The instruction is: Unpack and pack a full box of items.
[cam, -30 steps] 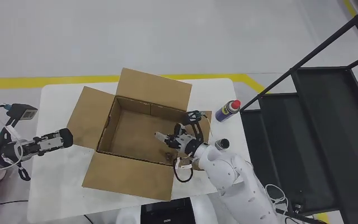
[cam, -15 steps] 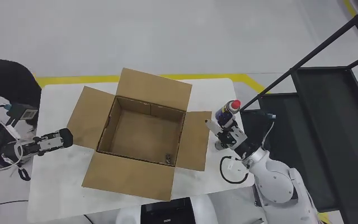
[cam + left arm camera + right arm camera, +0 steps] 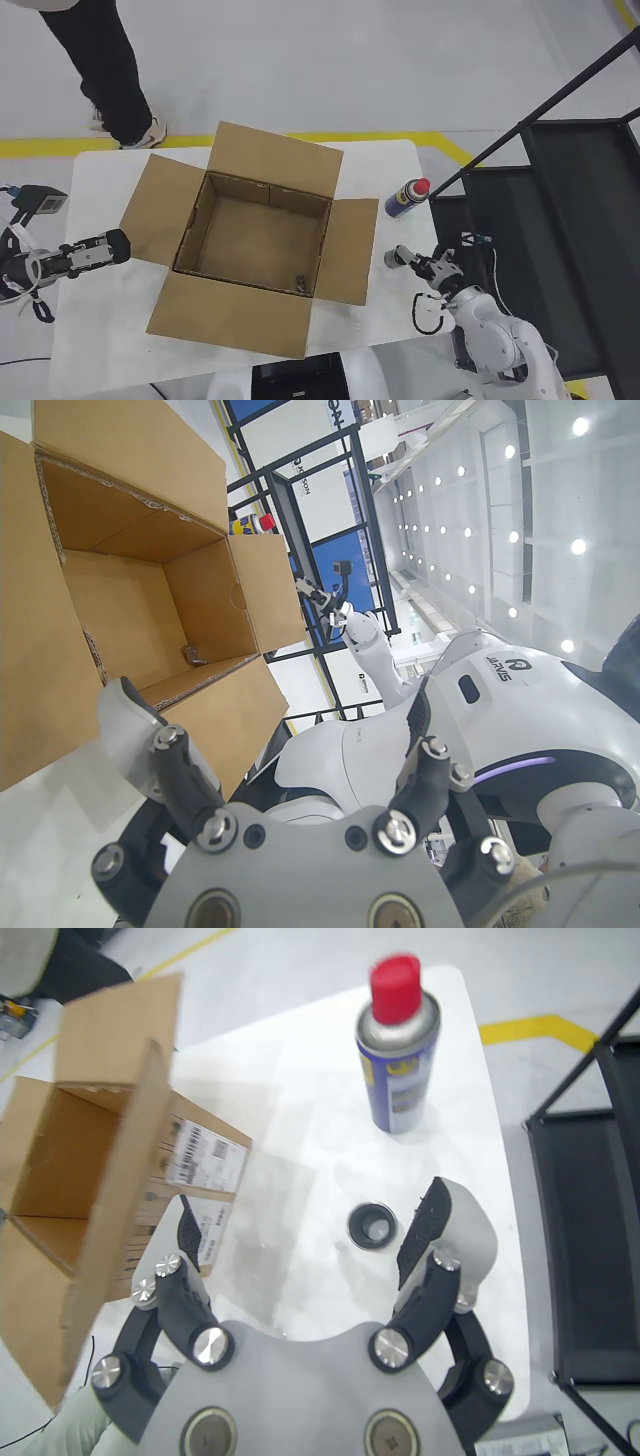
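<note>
As the right tool comes in spread, the ring lies at 3 o'clock of the box — one piece remains inside.

A white barcode label sat on the cardboard box's outer wall; yellow lettering marked the blue spray can's body.

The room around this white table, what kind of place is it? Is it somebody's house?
Probably not a house: more like a robot lab or workshop hall. The floor has a painted yellow line, a black metal rack stands beside the table, and rows of ceiling lights sit high overhead.
</note>
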